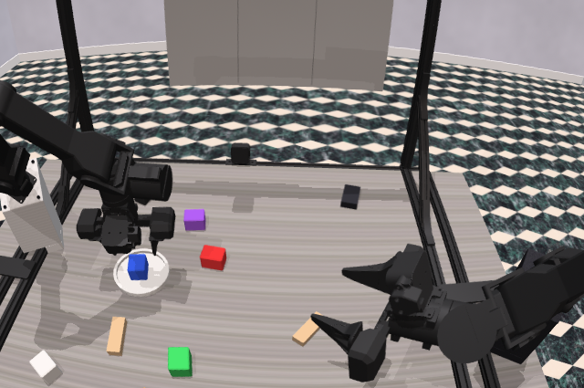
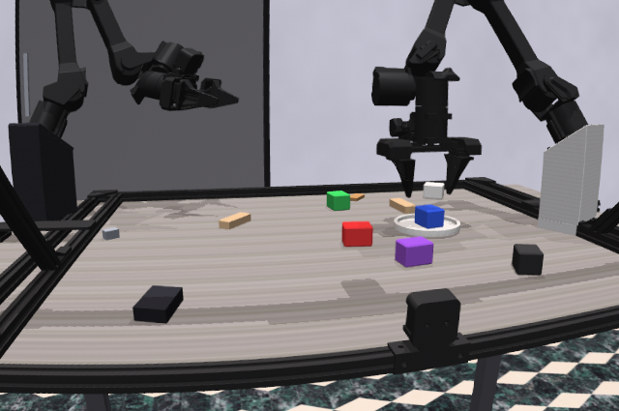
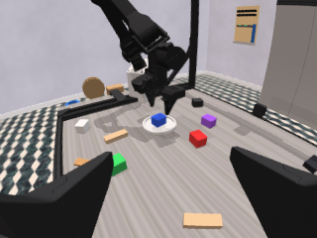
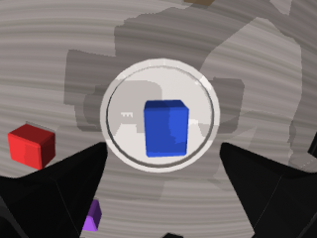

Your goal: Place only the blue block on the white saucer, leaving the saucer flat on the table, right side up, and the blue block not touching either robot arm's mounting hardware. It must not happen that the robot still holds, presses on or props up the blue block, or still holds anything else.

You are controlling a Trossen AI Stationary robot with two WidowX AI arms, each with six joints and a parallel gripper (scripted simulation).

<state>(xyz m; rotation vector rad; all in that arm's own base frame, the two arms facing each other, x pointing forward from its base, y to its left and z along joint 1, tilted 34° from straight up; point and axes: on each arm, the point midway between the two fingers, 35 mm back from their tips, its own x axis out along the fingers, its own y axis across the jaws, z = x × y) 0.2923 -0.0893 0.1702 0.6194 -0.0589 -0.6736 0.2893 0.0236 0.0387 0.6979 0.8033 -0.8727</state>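
Observation:
The blue block (image 1: 137, 266) rests on the white saucer (image 1: 149, 272), which lies flat and right side up on the table. My right gripper (image 1: 136, 246) hangs open just above the block, fingers clear of it and pointing down. In the exterior view its fingertips (image 2: 428, 190) stand above the block (image 2: 428, 215) and saucer (image 2: 425, 229). The right wrist view looks straight down on the block (image 4: 165, 129) inside the saucer. My left gripper (image 1: 328, 295) is open and empty, held high, far from the saucer, and also shows in the exterior view (image 2: 227, 97).
A red block (image 1: 213, 256) and a purple block (image 1: 193, 219) lie right of the saucer. A green block (image 1: 179, 361), two tan bars (image 1: 116, 335) (image 1: 305, 330) and a white block (image 1: 43, 363) lie nearer the front. A black block (image 1: 350, 196) lies far right.

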